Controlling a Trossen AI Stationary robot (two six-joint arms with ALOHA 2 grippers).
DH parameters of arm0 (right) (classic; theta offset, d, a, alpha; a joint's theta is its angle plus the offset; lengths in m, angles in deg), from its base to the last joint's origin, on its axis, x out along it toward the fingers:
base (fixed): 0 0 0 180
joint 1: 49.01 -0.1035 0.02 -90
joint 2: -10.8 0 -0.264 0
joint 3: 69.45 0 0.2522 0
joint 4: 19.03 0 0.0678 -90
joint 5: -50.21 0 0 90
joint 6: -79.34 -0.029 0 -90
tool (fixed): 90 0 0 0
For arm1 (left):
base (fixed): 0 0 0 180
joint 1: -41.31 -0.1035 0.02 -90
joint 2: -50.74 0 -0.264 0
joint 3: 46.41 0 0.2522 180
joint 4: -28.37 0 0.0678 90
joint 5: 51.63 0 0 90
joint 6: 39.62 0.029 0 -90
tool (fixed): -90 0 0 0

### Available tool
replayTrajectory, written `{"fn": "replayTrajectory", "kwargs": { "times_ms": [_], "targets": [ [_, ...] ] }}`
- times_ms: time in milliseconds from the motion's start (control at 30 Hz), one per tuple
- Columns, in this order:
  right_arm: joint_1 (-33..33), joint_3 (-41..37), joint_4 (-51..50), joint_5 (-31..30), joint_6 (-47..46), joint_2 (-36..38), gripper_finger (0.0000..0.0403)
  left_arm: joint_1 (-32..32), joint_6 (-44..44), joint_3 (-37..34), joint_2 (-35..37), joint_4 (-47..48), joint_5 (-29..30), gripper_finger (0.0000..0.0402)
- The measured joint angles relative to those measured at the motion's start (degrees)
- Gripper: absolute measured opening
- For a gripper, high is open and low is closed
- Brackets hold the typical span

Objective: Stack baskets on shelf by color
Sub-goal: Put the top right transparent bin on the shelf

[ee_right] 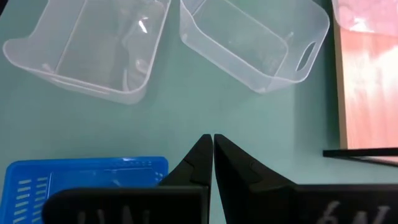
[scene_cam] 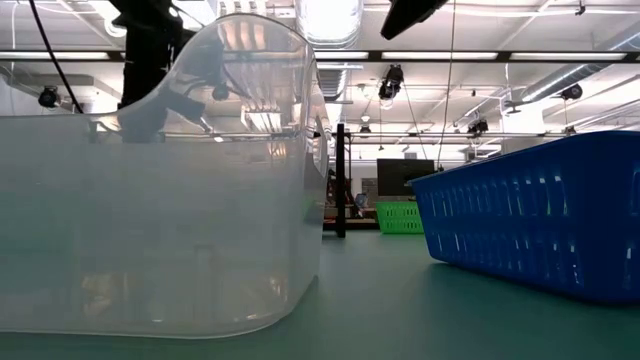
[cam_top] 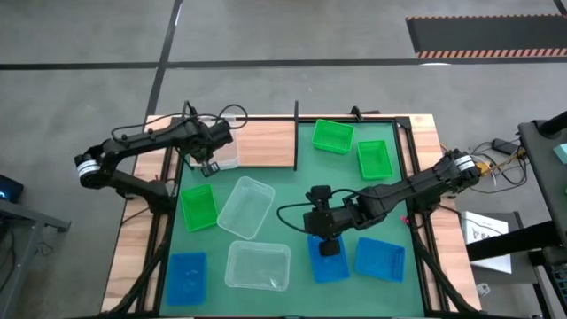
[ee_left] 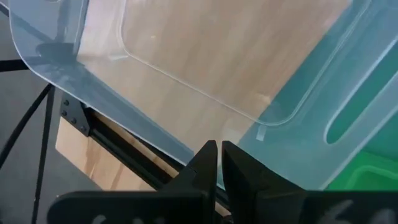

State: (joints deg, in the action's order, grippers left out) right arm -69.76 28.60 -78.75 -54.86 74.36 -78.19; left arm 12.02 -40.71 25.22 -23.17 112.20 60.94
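Note:
The light-wood shelf (cam_top: 266, 142) stands at the far left of the green mat. My left gripper (cam_top: 211, 166) is shut beside a clear basket (cam_top: 223, 155) at the shelf's left end. Two more clear baskets (cam_top: 246, 206) (cam_top: 257, 266) lie on the mat. Green baskets lie at the far right (cam_top: 332, 136) (cam_top: 374, 159) and on the left (cam_top: 198, 206). Blue baskets lie along the near edge (cam_top: 186, 275) (cam_top: 328, 263) (cam_top: 379, 257). My right gripper (ee_right: 212, 149) is shut over the middle blue basket (ee_right: 87, 177); I cannot tell whether it touches it. My left gripper has the clear basket's rim (ee_left: 205, 134) behind its two fingers, not between them, on the basket's left side. The fingers come from above, slanting down. The basket's floor (ee_left: 205, 56) lies over the wood board; whether it rests on it I cannot tell.
Thin black uprights stand on the shelf (cam_top: 295, 133) (scene_cam: 340, 180). In the low view a clear basket (scene_cam: 150, 200) and a blue basket (scene_cam: 540, 230) stand close, with open mat between them. Cables and grey floor lie beyond the table.

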Motion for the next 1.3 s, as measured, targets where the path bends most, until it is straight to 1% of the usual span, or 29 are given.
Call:
{"fn": "replayTrajectory", "kwargs": {
  "times_ms": [100,233,300,400,467,533,567,600,700,833,900,1100,1167,1300],
  "targets": [
    [0.0,-0.33,-0.01,0.0,-0.52,0.0,0.0009,0.0,-0.09,0.22,0.17,1.1,1.61,0.0008],
    [0.0,-0.54,0.0,0.0,-0.6,0.0,0.0009,-0.31,-2.44,0.6,0.2,2.55,10.26,0.0008],
    [0.0,-0.54,0.0,0.0,-0.56,0.0,0.0009,-0.46,-3.46,0.76,0.22,2.34,12.34,0.0008],
    [0.0,-0.54,0.0,-0.02,-0.35,0.0,0.0009,-0.24,-4.98,1.21,0.27,0.96,10.57,0.0008],
    [-0.01,-0.54,0.03,-0.02,0.29,0.0,0.0009,0.02,-5.93,1.25,0.43,-1.41,6.67,0.0008],
    [0.0,-0.54,0.12,-0.02,1.0,0.0,0.0009,0.15,-5.25,0.69,0.62,-5.87,1.86,0.0008],
    [0.0,-0.54,0.31,-0.04,1.06,0.0,0.0009,0.16,-4.53,0.28,0.63,-7.84,0.19,0.0008],
    [0.0,-0.54,0.44,-0.02,1.02,0.0,0.0009,0.24,-4.23,-0.15,0.63,-9.66,-0.18,0.0008],
    [0.0,-0.54,0.45,-0.03,0.43,0.0,0.0009,-0.17,-3.11,-0.61,-0.42,-12.87,1.74,0.0008],
    [-0.15,-0.56,0.44,-0.04,-1.21,0.0,0.0009,-1.5,-2.8,-1.7,-2.4,-12.71,7.9,0.0008],
    [-0.38,-0.75,0.42,-0.04,-1.48,0.0,0.0009,-2.67,-2.44,-2.82,-3.26,-12.49,9.68,0.0008],
    [-0.81,-0.96,0.44,0.0,-1.45,-0.07,0.0009,-5.59,-1.76,-3.77,-4.83,-12.54,8.83,0.0008],
    [-0.79,-0.96,0.46,0.0,-1.45,-0.07,0.0009,-6.11,-1.08,-3.53,-4.64,-12.5,9.68,0.0008],
    [-0.76,-0.96,0.48,-0.02,-1.6,-0.07,0.0009,-6.45,3.39,-3.34,-3.71,-11.03,11.77,0.0008]
  ]
}}
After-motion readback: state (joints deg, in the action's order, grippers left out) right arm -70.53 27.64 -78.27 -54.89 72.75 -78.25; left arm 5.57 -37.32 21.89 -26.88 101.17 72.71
